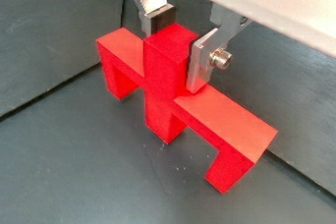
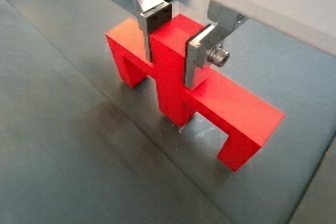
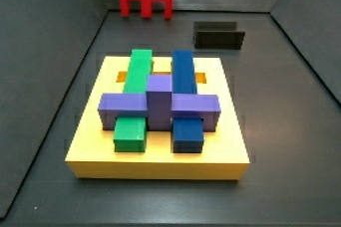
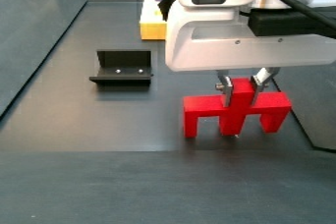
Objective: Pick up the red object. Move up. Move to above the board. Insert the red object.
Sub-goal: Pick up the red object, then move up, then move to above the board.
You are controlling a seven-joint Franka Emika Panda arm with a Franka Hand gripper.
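Observation:
The red object [image 1: 234, 120] stands on its three legs on the dark floor, stem up. It also shows in a wrist view [image 2: 239, 110] and in both side views [image 3: 146, 2] [image 4: 203, 115]. My gripper [image 1: 178, 46] is down over it with one finger on each side of the stem, shut on the stem; a wrist view [image 2: 178, 47] and a side view [image 4: 245, 84] show the same. The board [image 3: 160, 159] is a yellow slab with green, blue and purple blocks, well away from the red object. Only its corner [image 4: 148, 17] shows behind the gripper.
The fixture [image 3: 220, 37], a dark bracket on a base plate, stands on the floor between the board and the red object, off to one side; a side view shows it too [image 4: 122, 68]. Dark walls enclose the floor [image 3: 47, 92].

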